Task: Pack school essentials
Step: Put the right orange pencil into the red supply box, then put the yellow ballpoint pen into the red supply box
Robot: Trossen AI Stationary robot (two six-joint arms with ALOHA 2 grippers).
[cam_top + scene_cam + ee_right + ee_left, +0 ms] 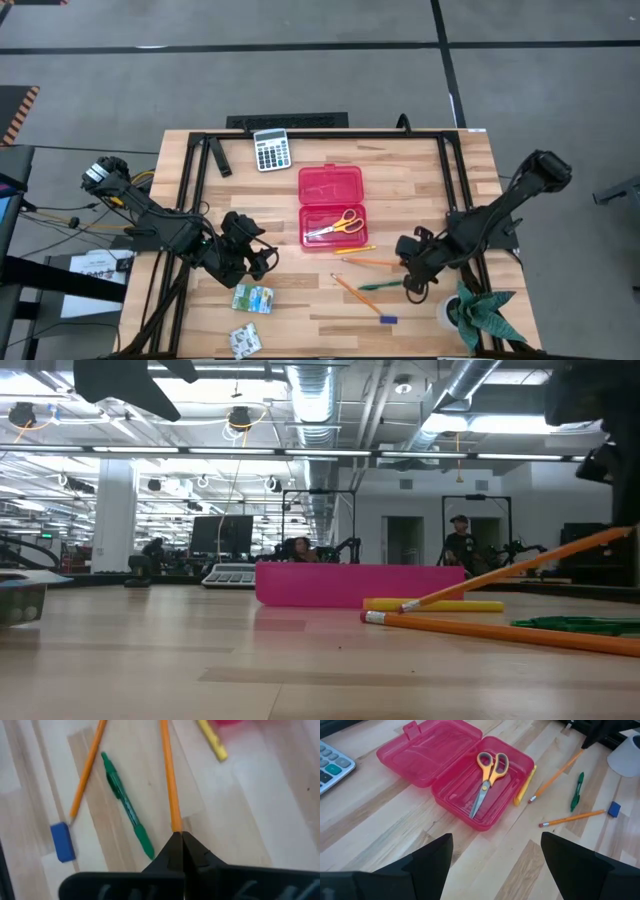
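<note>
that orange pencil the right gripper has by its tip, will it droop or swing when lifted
Probably no droop: the orange pencil looks straight and stiff. Pinched at one end by the right gripper, its long free end may pivot or slip. Set down, it could roll on the table.

A large open-plan robotics lab or industrial workspace: exposed silver ducts (pixel 312 400) and pipes run under a white ceiling hung with strip lights, monitors (pixel 222 535) and further arm rigs stand at distant benches, and a person in a cap (pixel 459 547) sits beyond the wooden tabletop (pixel 200 660).
</note>
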